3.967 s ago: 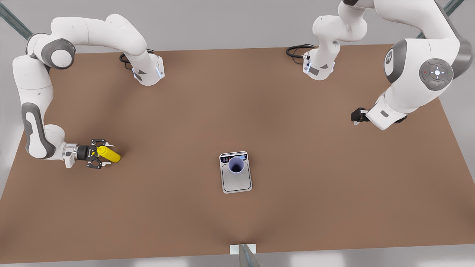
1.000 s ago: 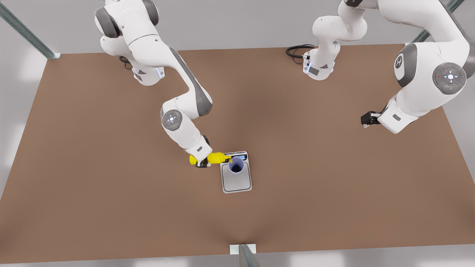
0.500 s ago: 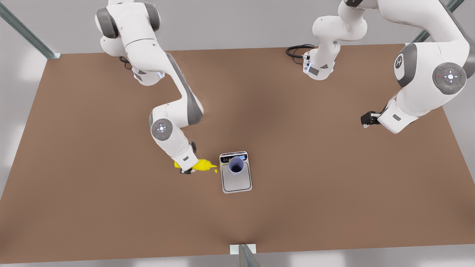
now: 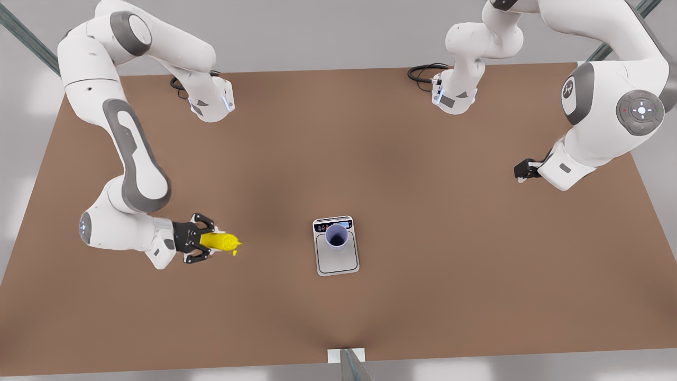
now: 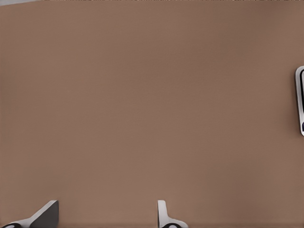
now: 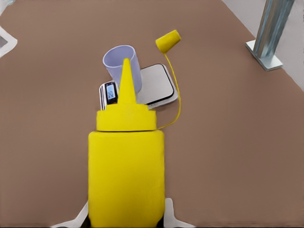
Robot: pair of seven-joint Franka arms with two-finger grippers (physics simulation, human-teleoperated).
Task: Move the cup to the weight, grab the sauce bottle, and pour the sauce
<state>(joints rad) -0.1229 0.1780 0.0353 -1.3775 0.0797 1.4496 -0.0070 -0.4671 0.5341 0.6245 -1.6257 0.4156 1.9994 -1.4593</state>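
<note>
weight point(image 5: 300, 100) cut off by edge, display unreadable

A broad brown tabletop point(image 4: 402, 174) with a matte, even surface fills the scene. Beyond its edges lies a pale grey floor point(image 4: 328, 32) with soft bright patches of light. Slanted metal frame posts point(image 4: 24, 37) stand at the far corners, and another post point(image 4: 351, 365) rises at the near edge on a white foot.

No legible text or labels.
</note>
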